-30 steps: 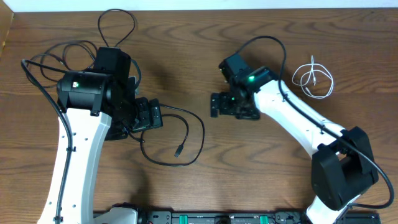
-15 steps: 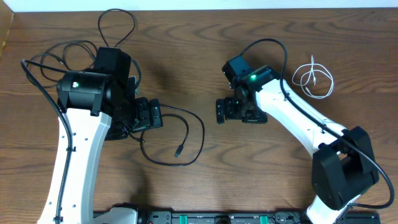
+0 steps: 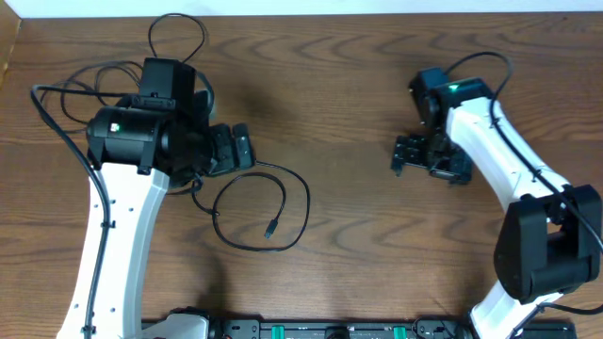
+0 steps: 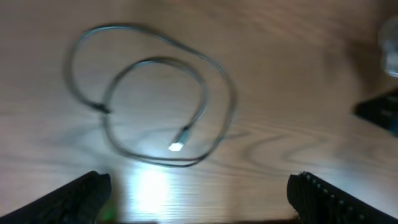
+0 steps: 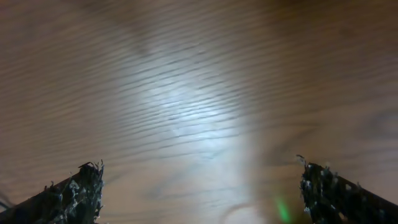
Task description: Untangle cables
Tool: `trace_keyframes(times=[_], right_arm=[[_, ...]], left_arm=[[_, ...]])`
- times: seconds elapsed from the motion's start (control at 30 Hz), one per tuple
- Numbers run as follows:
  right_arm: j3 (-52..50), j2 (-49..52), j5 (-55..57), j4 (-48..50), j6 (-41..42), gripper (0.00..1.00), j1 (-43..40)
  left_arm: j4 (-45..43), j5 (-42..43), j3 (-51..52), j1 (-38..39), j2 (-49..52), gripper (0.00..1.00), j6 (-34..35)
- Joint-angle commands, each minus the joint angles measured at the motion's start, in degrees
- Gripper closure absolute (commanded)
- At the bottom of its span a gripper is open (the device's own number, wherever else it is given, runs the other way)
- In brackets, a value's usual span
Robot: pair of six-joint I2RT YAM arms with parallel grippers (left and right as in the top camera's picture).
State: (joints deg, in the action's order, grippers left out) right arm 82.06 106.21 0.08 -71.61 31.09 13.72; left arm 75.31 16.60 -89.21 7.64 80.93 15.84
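Thin black looped cable (image 3: 271, 227) is lying just beside left gripper (image 3: 243, 149), the nearer; right gripper (image 3: 400, 156) hovering well apart; both gaping, empty.

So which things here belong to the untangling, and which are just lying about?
Job: black cable with plug, in a loose loop; second black cable loop, top of overhead view.
Not the job: thicker wires on the arms; the table.
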Motion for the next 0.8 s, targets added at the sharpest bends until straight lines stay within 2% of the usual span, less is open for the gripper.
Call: trace_keyframes(times=[0.0, 0.13, 0.47, 0.5, 0.6, 0.7, 0.77], right_arm=[[0.6, -1.0, 1.7, 0.0, -0.5, 0.01, -1.3], [0.6, -1.0, 1.7, 0.3, -0.5, 0.01, -1.5], [0.6, -1.0, 1.3, 0.4, -0.5, 0.01, 0.1], [0.6, -1.0, 1.3, 0.4, -0.5, 0.01, 0.2], [0.6, -1.0, 1.3, 0.4, -0.5, 0.01, 0.3], [0.6, -1.0, 1.3, 0.6, -0.5, 0.01, 0.3], [0.6, -1.0, 1.3, 0.7, -0.5, 0.01, 0.2]], left_arm=[[-1.3, 7.2, 1.0, 2.6, 1.7, 0.04, 1.3], [-3.2, 3.7, 4.6, 7.0, 4.6, 0.04, 6.1], [-9.7, 3.6, 8.6, 16.7, 16.9, 0.06, 7.4], [-10.4, 3.3, 8.6, 17.5, 18.5, 0.12, 8.6], [-13.7, 3.2, 8.6, 19.3, 23.9, 0.14, 10.7], [-16.5, 3.2, 8.6, 19.6, 27.5, 0.29, 11.0], [-17.7, 2.0, 8.6, 19.4, 29.4, 0.34, 12.6]])
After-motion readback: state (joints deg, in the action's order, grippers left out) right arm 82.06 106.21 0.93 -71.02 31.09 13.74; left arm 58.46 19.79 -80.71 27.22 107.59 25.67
